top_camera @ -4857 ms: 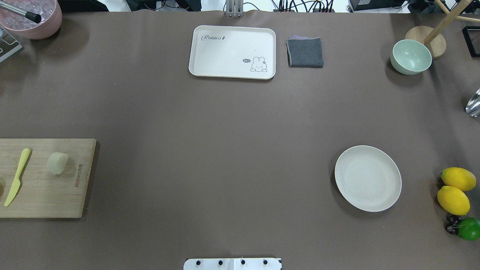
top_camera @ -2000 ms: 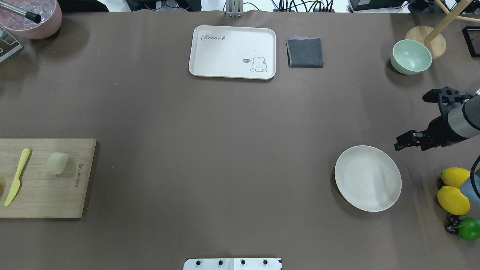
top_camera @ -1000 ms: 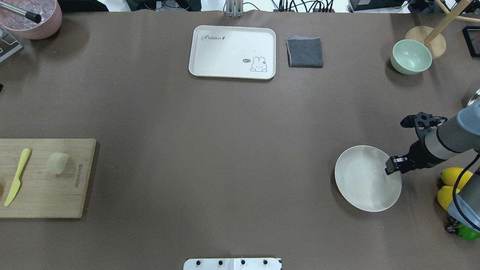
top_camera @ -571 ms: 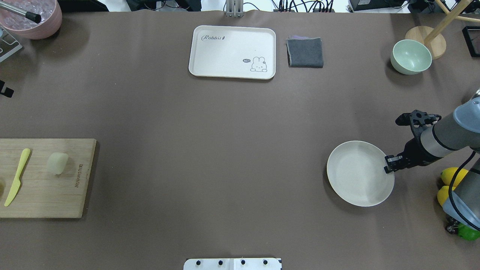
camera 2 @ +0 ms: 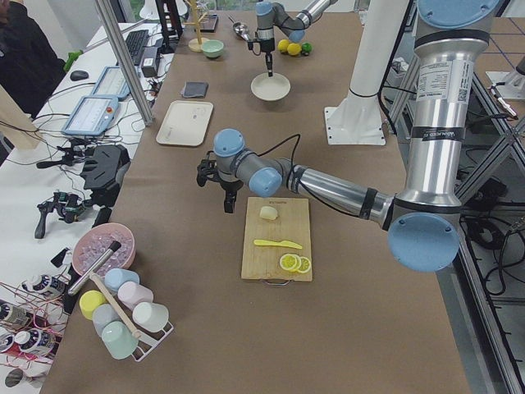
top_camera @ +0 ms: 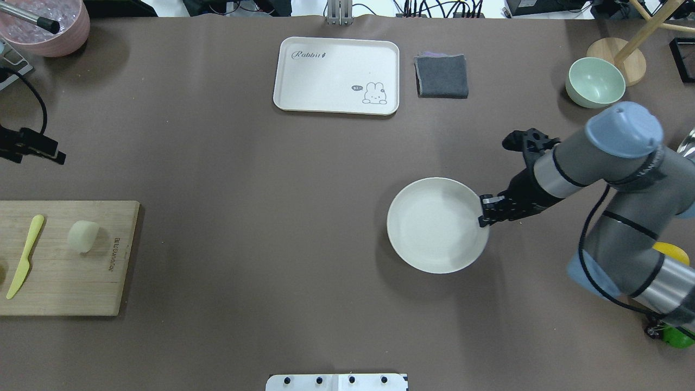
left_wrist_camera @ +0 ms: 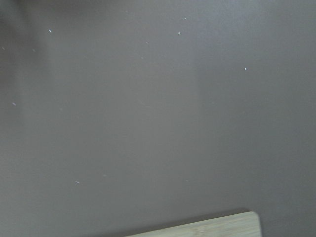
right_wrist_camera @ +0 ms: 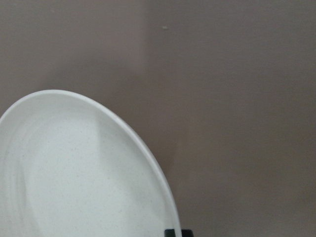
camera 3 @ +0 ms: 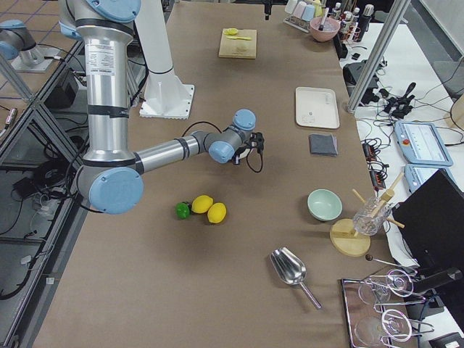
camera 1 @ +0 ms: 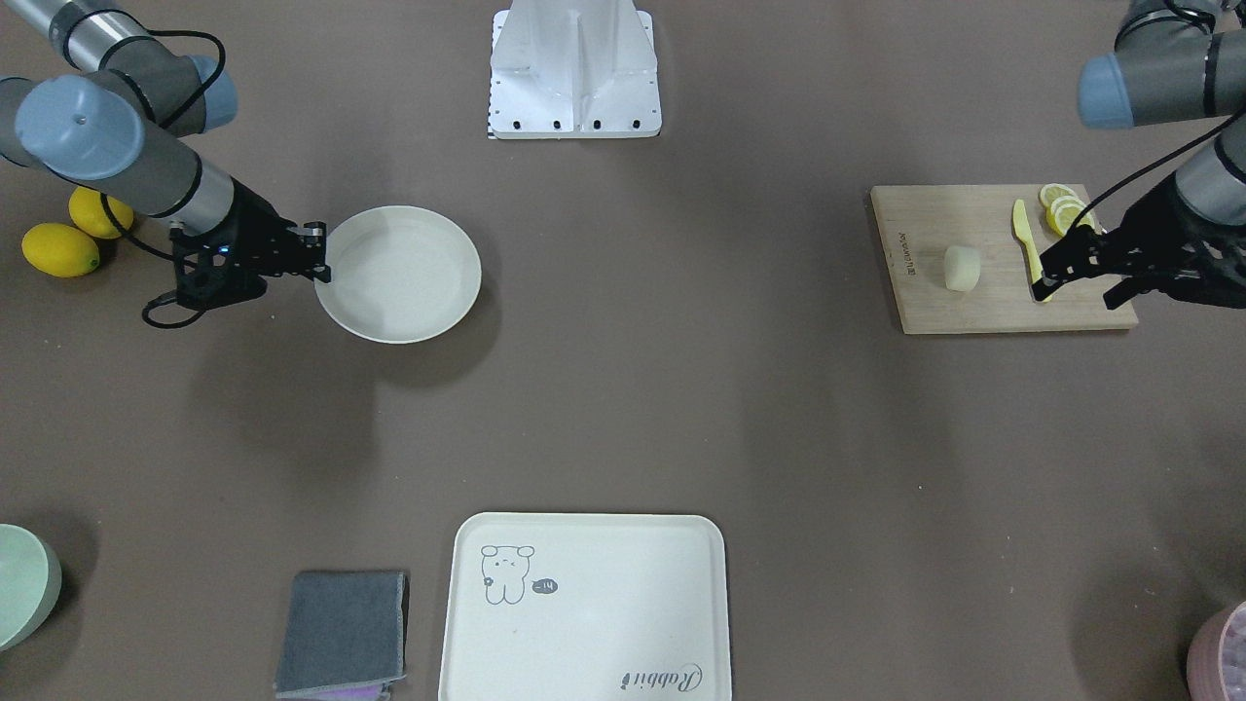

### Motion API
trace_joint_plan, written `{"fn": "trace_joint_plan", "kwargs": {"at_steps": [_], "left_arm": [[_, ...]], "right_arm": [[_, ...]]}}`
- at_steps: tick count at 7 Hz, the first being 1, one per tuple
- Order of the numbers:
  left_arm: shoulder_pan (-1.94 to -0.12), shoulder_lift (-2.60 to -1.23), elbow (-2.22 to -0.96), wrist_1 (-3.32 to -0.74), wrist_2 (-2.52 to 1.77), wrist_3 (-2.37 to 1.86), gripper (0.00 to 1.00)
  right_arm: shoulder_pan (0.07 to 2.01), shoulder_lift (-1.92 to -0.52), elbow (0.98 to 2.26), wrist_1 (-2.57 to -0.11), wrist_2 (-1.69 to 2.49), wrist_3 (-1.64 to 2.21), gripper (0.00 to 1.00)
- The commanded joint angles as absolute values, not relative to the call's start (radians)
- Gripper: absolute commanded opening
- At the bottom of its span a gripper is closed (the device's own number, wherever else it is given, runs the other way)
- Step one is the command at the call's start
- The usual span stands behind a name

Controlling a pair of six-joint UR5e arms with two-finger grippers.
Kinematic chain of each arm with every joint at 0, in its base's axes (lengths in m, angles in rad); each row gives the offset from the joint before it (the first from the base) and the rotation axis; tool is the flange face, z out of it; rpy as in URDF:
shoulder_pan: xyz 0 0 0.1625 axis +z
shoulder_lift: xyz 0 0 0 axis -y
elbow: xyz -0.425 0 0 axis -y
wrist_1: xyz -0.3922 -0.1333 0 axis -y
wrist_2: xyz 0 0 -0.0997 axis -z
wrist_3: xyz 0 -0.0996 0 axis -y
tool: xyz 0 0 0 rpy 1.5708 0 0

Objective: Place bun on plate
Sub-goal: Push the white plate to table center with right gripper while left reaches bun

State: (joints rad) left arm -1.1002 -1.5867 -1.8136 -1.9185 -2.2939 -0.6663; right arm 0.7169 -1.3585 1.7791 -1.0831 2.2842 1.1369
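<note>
The bun (top_camera: 83, 235) lies on the wooden cutting board (top_camera: 70, 288), toward the board's end that faces the middle of the brown tabletop (top_camera: 260, 179). It is apart from the yellow knife (top_camera: 24, 255), which lies on the same board further out, and the lemon slices (camera 1: 1061, 206) sit past the knife at the board's outer end. The left gripper (camera 1: 1076, 285) hangs in the air by the board's edge that is away from the robot, its two fingers spread wide and gripping nothing. Its wrist camera looks down on bare tabletop, with only a corner of the board at the bottom. The plate (top_camera: 429, 239) is well apart from the board, off toward the robot's right. The right gripper (top_camera: 482, 213) is clamped on the plate's rim, on the side turned away from the board, and a dark fingertip shows at the rim in its wrist view. Whether the plate rests flat on the tabletop or is lifted a little I cannot tell from these angles. A cream tray with a rabbit drawing (top_camera: 336, 75) lies further from the robot than the board and off to the board's right. A folded grey cloth (top_camera: 442, 76) lies just beside the tray, on the side away from the board.
</note>
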Motion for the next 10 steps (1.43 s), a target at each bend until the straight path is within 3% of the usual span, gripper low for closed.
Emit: {"fn": "trace_joint_plan", "kwargs": {"at_steps": [1,4,10], "left_arm": [[-1.007,-1.472,-1.844,-2.068,-2.243,-0.75,0.97],[-0.881,-1.427,-1.841,-2.172,-2.159,-0.873,0.97],[-0.787,-1.391,-1.755,-2.345,-2.085,-0.865,0.86]], "right_arm": [[0.611,-1.196,1.714,-1.083,2.189,1.316,0.0],[0.574,-1.043,1.571,-1.077,2.132,1.356,0.0],[0.571,-1.042,1.554,-1.075,2.134,1.362,0.0]]}}
